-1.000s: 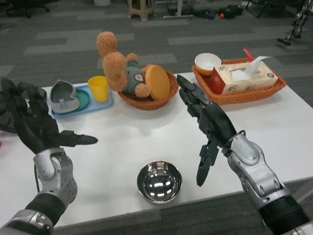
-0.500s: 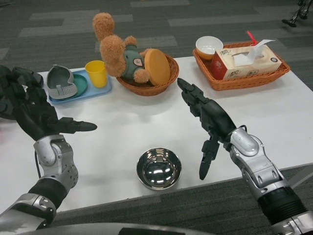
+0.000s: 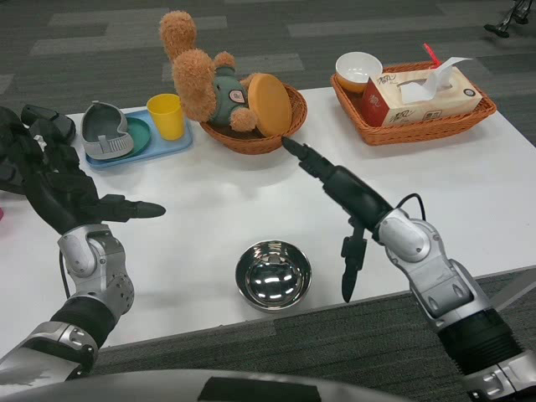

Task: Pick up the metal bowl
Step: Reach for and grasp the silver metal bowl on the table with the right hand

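The metal bowl (image 3: 273, 275) stands upright and shiny near the table's front edge, with nothing touching it. My right hand (image 3: 338, 198) hovers just right of it and a little beyond, fingers stretched apart toward the far left, thumb hanging down beside the bowl's right rim. It holds nothing. My left hand (image 3: 52, 184) waits over the table's left side, fingers spread, one finger pointing right, well clear of the bowl.
A wicker basket (image 3: 287, 126) with a plush squirrel (image 3: 201, 77) sits behind the bowl. At the back left, a blue tray (image 3: 172, 147) carries a yellow cup (image 3: 167, 115) and a grey holder (image 3: 105, 136). A second basket (image 3: 419, 125) with tissue box and white bowl (image 3: 358, 69) is at back right.
The camera has dipped, shifting the whole scene upward. My right hand has turned and reached further left, its fingers now stretched out beyond the bowl. The bowl and my left hand stay put.
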{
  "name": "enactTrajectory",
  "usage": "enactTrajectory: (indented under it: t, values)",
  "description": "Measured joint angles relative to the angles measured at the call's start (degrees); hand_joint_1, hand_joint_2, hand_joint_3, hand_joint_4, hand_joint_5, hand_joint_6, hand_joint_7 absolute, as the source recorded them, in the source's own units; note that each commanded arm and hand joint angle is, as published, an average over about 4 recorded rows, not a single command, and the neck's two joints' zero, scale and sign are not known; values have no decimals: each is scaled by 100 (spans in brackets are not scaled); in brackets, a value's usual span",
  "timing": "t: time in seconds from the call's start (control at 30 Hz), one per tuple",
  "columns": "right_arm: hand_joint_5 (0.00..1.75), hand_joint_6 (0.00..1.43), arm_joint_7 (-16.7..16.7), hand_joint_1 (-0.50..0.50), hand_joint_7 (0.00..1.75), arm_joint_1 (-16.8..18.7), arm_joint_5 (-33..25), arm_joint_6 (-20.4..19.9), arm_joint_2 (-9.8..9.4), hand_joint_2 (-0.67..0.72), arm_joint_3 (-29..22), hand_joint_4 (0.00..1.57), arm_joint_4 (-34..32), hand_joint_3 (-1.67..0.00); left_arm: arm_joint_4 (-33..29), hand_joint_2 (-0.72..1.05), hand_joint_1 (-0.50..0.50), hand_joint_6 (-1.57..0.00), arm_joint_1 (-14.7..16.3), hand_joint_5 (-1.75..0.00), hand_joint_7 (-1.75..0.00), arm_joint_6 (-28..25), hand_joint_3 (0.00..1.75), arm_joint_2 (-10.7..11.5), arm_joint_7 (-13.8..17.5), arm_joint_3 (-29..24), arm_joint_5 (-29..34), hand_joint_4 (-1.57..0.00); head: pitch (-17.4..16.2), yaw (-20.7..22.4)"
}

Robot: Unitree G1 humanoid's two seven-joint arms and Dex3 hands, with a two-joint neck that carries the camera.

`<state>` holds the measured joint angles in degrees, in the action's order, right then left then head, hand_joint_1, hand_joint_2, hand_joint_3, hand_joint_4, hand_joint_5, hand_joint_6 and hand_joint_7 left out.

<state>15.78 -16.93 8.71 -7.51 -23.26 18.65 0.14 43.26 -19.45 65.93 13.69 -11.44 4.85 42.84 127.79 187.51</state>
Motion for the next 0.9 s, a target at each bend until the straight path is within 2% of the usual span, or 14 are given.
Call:
enactTrajectory:
  t: [0.17,0.3,0.57,0.7,0.83,0.9]
  values:
    - [0,0,0,-29,0,8,743,71,-115,47,210,0,-467,0,115,-68,-50,0,-7,0,0,0,9,1,0,14,0,0,-52,-87]
    - [0,0,21,-29,0,9,1210,104,-228,42,462,0,-758,0,184,-72,-50,0,-44,0,0,0,9,4,0,46,1,0,-89,-146]
    - [0,0,316,-29,0,-3,2225,405,-701,41,1163,0,-1328,-4,386,-72,-50,0,-232,0,0,2,9,103,0,185,86,0,-208,-270]
    - [0,0,322,-26,0,-53,2531,308,-748,41,1247,0,-1299,-8,501,-72,-50,0,-260,0,0,3,9,119,0,262,158,0,-242,-262]
    - [0,0,325,-25,0,-267,2895,69,-746,34,1417,0,-1122,-8,640,-72,-50,0,-317,0,0,3,9,176,0,425,344,0,-239,-291]
    - [0,0,325,-21,0,-339,3001,-10,-732,31,1508,0,-1030,-8,649,-72,-50,0,-334,0,0,2,9,205,0,499,464,0,-218,-323]
